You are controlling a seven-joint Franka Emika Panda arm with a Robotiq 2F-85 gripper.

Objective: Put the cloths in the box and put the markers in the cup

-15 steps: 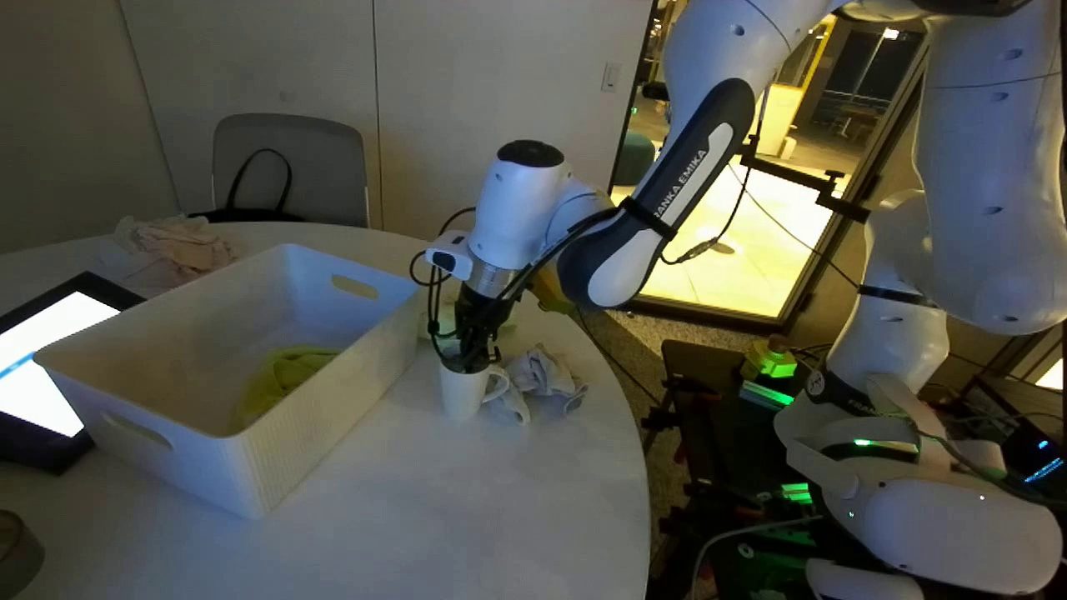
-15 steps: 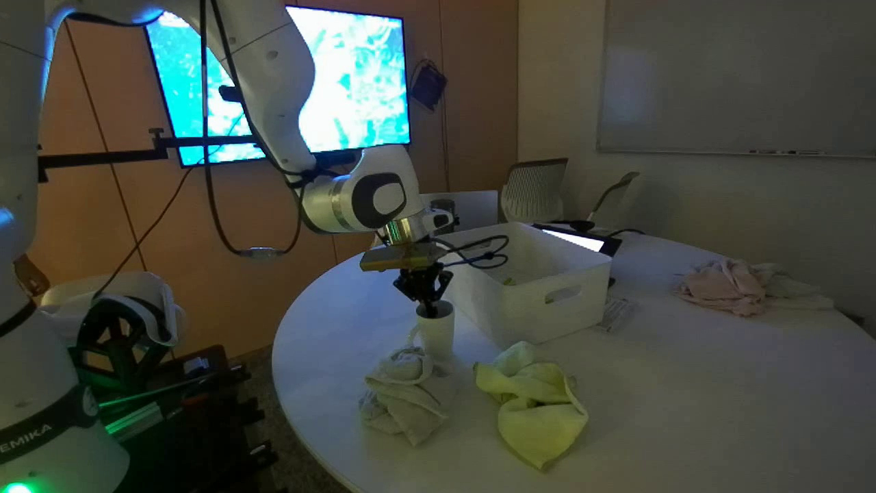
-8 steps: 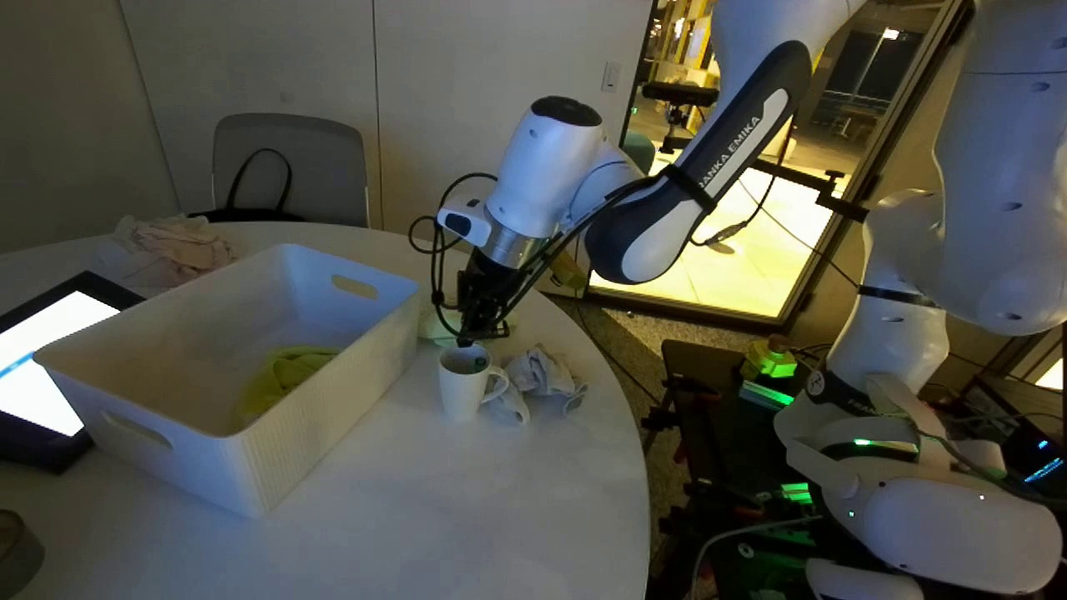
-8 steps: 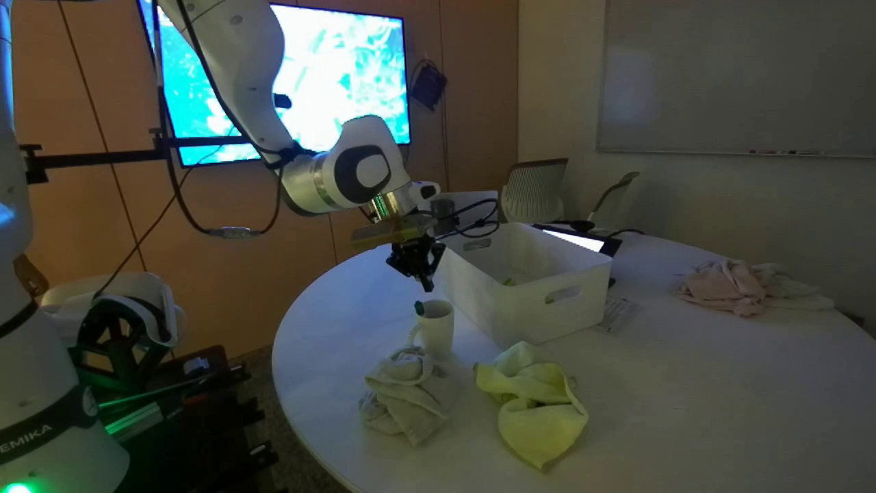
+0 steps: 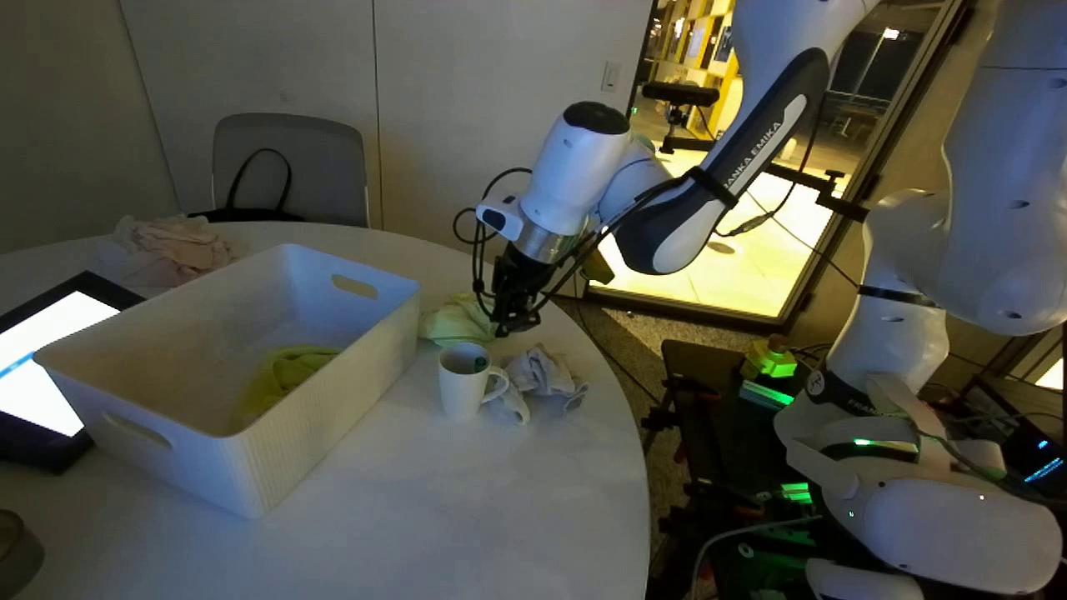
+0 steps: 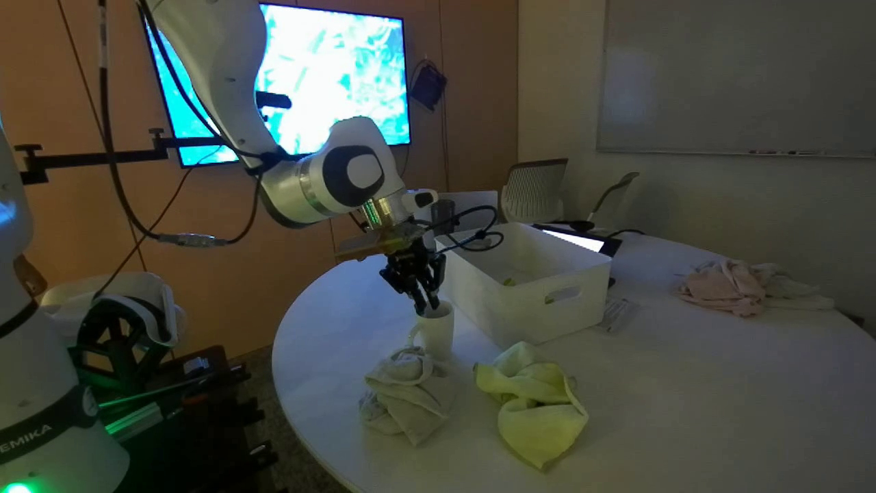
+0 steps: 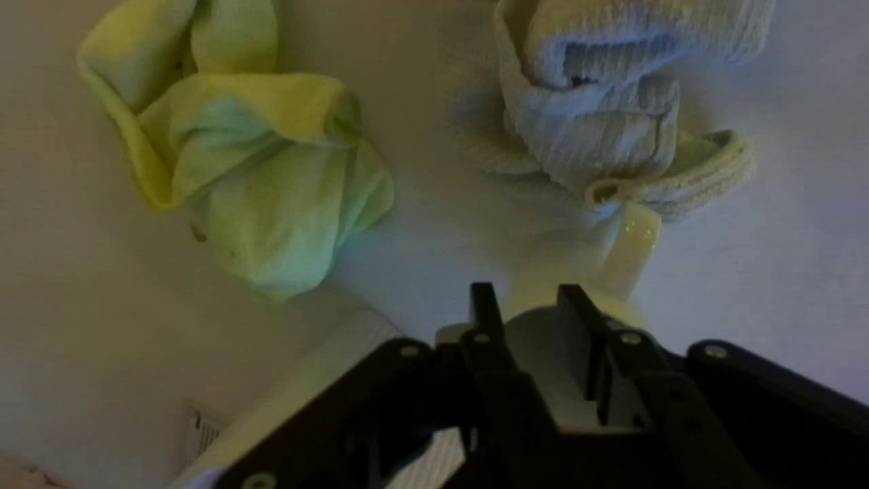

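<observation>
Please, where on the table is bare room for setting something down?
Bare tabletop: between the white box, the cup and the table's rounded edge; also between the unboxed yellow-green cloth and pink cloth. Crowded: around the cup, with grey cloth and gripper close.

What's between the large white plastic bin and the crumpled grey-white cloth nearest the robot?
The small white handled mug stands between the white bin and that grey-white cloth; both exterior views show it.

bright screen (image 6: pixel 342 75), grey chair (image 5: pixel 325 175), wide whiteboard (image 6: pixel 739 75)
</observation>
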